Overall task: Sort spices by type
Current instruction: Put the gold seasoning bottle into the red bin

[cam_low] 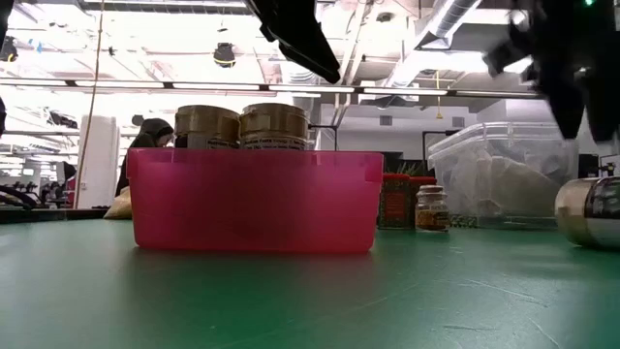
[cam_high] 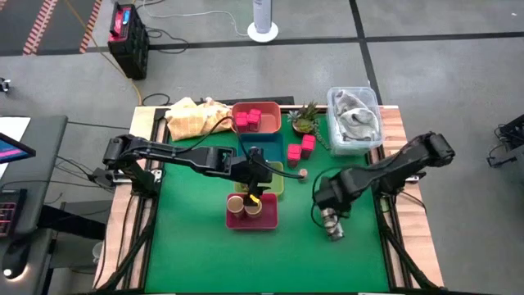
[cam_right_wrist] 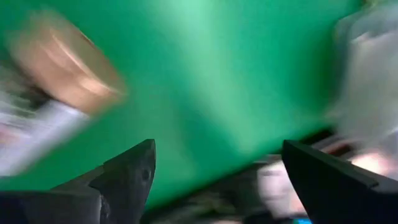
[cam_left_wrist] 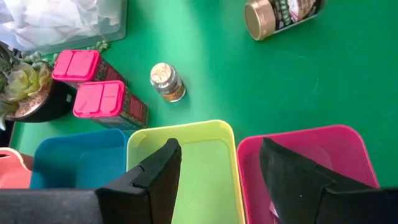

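Two round jars with tan lids (cam_high: 244, 205) stand in the pink tray (cam_high: 267, 220) at the near middle. A third jar (cam_high: 334, 226) lies on its side on the green mat, also seen in the left wrist view (cam_left_wrist: 283, 14). Two magenta packs (cam_left_wrist: 99, 93) and a small tan-topped shaker (cam_left_wrist: 166, 82) stand on the mat. More magenta packs (cam_high: 252, 120) sit in the red tray (cam_high: 274, 111). My left gripper (cam_left_wrist: 217, 180) hangs open over the yellow-green tray (cam_left_wrist: 205, 134) and holds nothing. My right gripper (cam_right_wrist: 217, 180) is open above the mat beside the lying jar (cam_right_wrist: 62, 62).
A blue tray (cam_high: 272, 148) lies between the red and yellow-green trays. A small green plant (cam_high: 304, 120), a clear plastic box (cam_high: 354, 119) and a yellow cloth (cam_high: 192, 115) sit along the far edge. Bare green mat lies to the near left and near right.
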You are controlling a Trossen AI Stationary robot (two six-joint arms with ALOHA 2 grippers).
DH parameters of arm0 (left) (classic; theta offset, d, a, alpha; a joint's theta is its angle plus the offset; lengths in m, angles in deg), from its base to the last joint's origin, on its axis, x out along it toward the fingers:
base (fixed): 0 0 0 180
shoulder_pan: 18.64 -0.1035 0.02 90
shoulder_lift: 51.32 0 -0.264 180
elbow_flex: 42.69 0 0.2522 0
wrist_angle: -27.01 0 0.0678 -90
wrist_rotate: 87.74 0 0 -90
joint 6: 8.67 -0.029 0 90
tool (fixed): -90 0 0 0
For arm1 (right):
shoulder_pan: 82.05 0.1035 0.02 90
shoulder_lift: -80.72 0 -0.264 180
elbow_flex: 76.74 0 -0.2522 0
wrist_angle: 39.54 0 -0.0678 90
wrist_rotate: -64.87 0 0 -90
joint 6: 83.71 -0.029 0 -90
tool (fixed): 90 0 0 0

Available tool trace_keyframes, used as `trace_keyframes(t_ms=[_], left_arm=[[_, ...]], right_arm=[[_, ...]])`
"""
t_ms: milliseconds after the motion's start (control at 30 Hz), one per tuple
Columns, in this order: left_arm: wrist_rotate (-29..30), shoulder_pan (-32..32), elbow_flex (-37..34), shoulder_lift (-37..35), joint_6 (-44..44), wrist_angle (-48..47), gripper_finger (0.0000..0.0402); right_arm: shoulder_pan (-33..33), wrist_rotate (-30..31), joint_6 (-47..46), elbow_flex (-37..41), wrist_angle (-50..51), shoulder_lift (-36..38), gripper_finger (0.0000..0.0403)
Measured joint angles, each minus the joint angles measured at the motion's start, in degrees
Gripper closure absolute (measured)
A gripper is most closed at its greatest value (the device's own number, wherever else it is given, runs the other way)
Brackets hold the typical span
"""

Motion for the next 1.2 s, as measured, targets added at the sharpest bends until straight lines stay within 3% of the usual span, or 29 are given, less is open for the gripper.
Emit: trace_keyframes(t_ms=[100, 233, 400, 700, 1067, 1200], left_arm=[[0.02, -0.02, 0.00, 0.00, -0.27, -0.81, 0.0196], [0.32, -0.07, 0.00, 0.00, -2.15, -1.70, 0.0196], [1.71, -0.04, -0.14, 0.00, -6.95, 1.66, 0.0196], [0.40, 0.17, -9.04, 0.02, -14.11, 16.16, 0.0196], [-11.03, 1.61, -17.44, -2.49, -13.87, 23.27, 0.0196], [-18.19, 2.36, -23.42, -3.97, -9.70, 33.50, 0.0196]], right_arm=[[0.64, -5.49, -10.10, -1.76, -5.54, 2.42, 0.0031], [2.16, -10.28, -17.00, -1.74, -10.78, 2.22, 0.0031], [2.45, -11.55, -22.91, -1.69, -11.30, -0.27, 0.0031], [3.57, -9.93, -29.89, 1.32, -17.68, -2.68, 0.0031], [8.21, -9.60, -47.40, 9.68, -24.64, -2.66, 0.0031], [9.00, -9.35, -50.09, 11.76, -28.42, -2.70, 0.0031]])
